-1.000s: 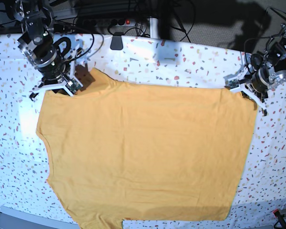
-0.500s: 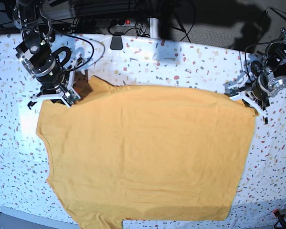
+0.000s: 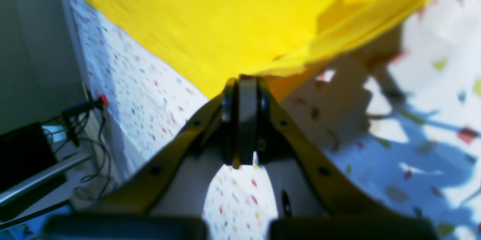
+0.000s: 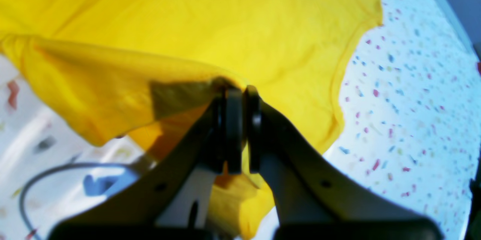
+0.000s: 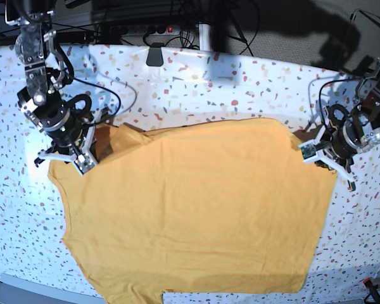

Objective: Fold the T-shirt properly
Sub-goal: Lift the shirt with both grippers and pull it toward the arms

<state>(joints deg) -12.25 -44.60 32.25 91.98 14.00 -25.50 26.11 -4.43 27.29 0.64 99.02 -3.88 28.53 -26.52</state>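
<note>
The orange-yellow T-shirt (image 5: 190,209) lies spread over the speckled table (image 5: 209,82), plain side up, with no black marks showing. My right gripper (image 5: 81,159), on the left of the base view, is shut on the shirt's far left corner; in the right wrist view the gripper (image 4: 236,93) pinches a lifted fold of the shirt (image 4: 225,18). My left gripper (image 5: 311,152), on the right of the base view, is shut on the far right corner; in the left wrist view the gripper (image 3: 240,82) clamps the edge of the shirt (image 3: 225,14).
A black object (image 5: 154,57) sits at the table's back edge, with a power strip (image 5: 155,28) and cables behind it. The shirt's near hem reaches the table's front edge (image 5: 240,297). A cable loop (image 5: 82,104) lies by the right arm.
Both grippers have moved toward the front of the table, dragging the shirt's far corners with them. The far edge now sits lower and bows up in the middle.
</note>
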